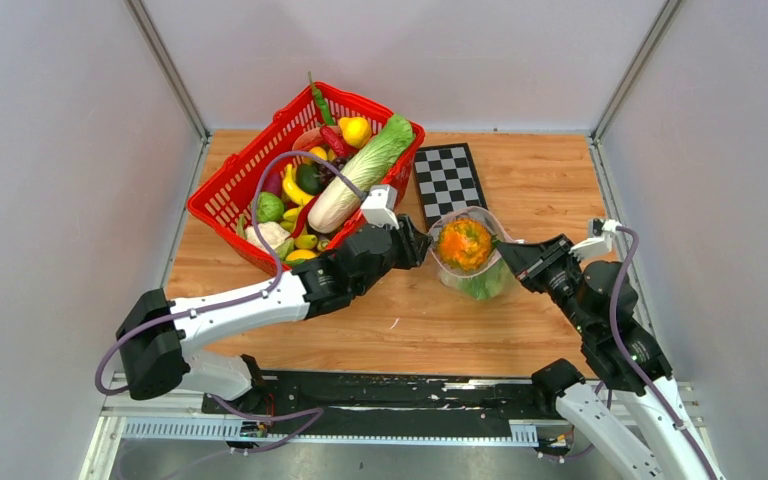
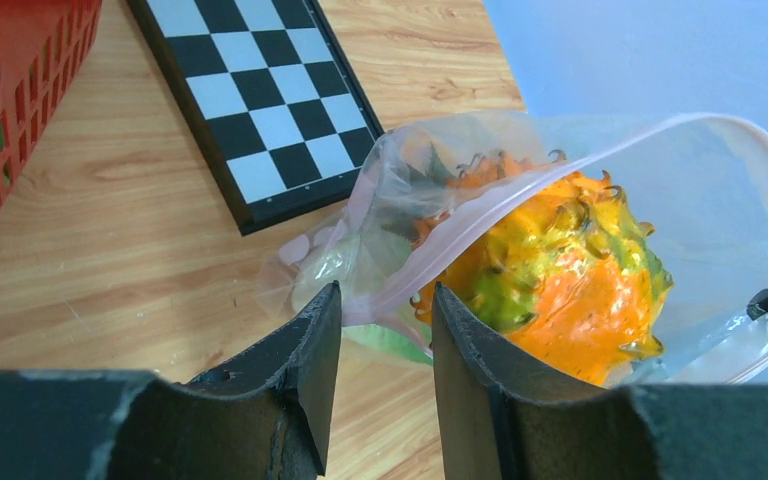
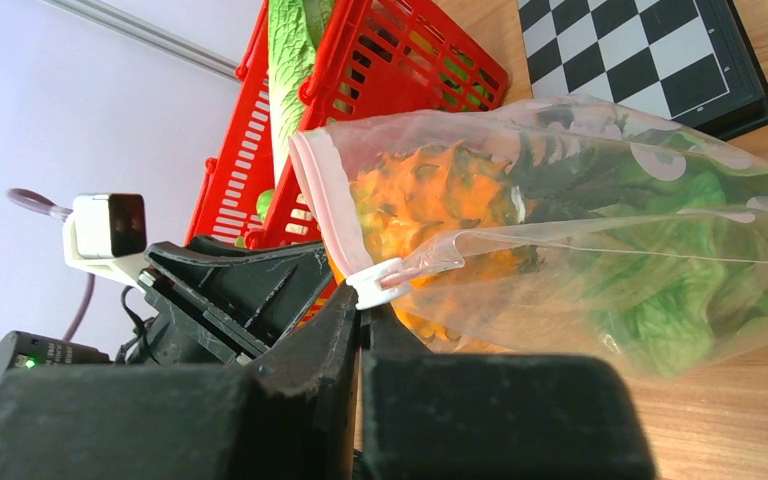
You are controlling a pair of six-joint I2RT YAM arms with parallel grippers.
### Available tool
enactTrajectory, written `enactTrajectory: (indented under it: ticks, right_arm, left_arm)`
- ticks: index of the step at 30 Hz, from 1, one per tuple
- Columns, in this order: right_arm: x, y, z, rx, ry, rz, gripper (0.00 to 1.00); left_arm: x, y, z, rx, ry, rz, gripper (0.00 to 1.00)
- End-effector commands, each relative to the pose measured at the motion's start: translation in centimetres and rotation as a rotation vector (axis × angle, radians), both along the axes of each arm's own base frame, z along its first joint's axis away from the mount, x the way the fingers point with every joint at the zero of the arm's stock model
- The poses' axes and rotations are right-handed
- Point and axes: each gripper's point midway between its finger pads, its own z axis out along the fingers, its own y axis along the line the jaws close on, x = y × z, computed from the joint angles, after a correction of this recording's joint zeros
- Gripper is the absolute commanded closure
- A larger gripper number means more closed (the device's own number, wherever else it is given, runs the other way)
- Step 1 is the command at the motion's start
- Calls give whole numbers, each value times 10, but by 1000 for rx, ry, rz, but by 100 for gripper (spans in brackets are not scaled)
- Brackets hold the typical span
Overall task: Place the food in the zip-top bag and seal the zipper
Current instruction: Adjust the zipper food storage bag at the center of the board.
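Nearest, the right claw (image 3: 362,300) is fully closed, pinching the end of the zipper (image 3: 322,200) at the corner of the bag (image 2: 720,190) and holding the mouth up. Opposite it, the left claw (image 2: 385,300) is part open. The bag's other rim shows in the narrow gap between its jaws, and I cannot see it pinched.

The bag stands on the table (image 1: 550,190) between the claws, with a spiky orange fruit (image 1: 465,243) on top of lettuce (image 3: 680,300) inside. The film looks thin, crinkly and slippery, likely to fold or slide anywhere but the strip. I would hold it by the stiffer zipper band, near its ends. The load seems light, though the fruit bulges at the mouth and may resist sealing.

Beyond lie a checkerboard (image 1: 448,178) and a red basket (image 1: 235,180) holding more food (image 1: 305,180).
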Motion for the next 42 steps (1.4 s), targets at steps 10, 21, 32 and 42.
enactTrajectory:
  ticks: [10,21,32,42]
  right_arm:
    - [-1,1,27,13,-76,13,100]
    - [-3,5,30,-48,-117,58,97]
    - [-45,19,56,-454,-248,419,40]
    - [-28,-8,96,-634,-258,304,39]
  left_arm:
    - [14,-3,10,162,-93,-17,69]
    - [16,-5,52,207,-233,-75,100]
    - [28,6,109,343,-343,-85,100]
    - [25,14,121,321,-362,-86,100]
